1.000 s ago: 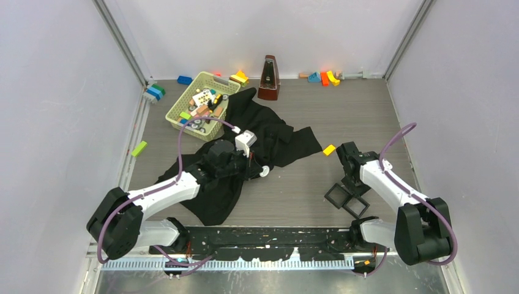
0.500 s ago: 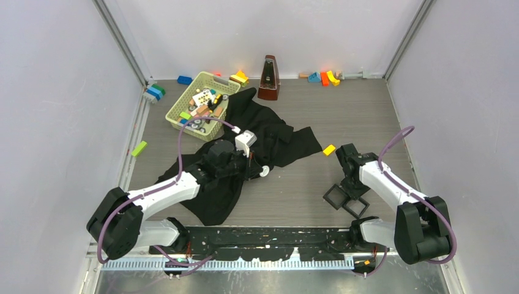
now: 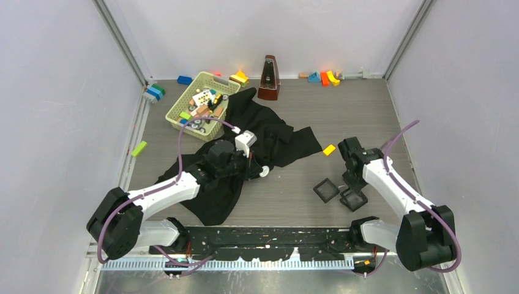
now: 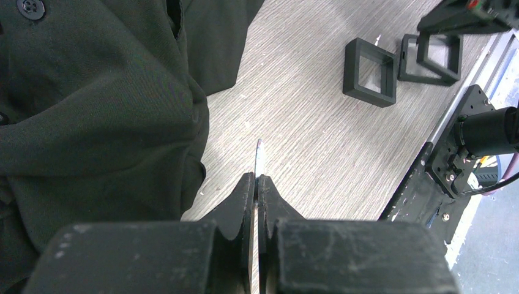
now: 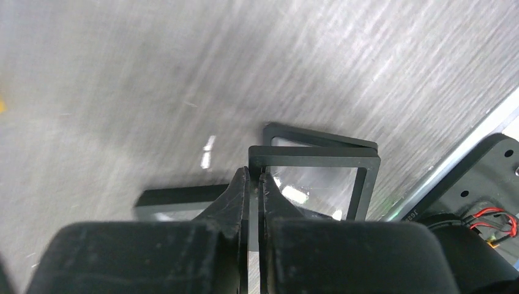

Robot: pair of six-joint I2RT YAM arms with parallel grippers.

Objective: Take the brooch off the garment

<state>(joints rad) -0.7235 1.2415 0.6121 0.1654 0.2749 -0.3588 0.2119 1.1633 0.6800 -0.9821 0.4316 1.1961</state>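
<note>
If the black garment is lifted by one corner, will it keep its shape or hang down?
Probably it would hang limp: the garment lies in soft folds. Pushed, it would likely bunch up instead of sliding whole, since it sprawls loosely over the table. It looks like thin cloth, so probably light.

Finding: no text, label, brand, number or sign can be read in any view.

Right wrist view: a short line of pale lettering runs along the edge of the black bracket (image 5: 471, 177) at the table's near edge. It is too small and blurred to read.

Top view: the contents of the basket (image 3: 173, 112) are too small for any marking to be read.
</note>
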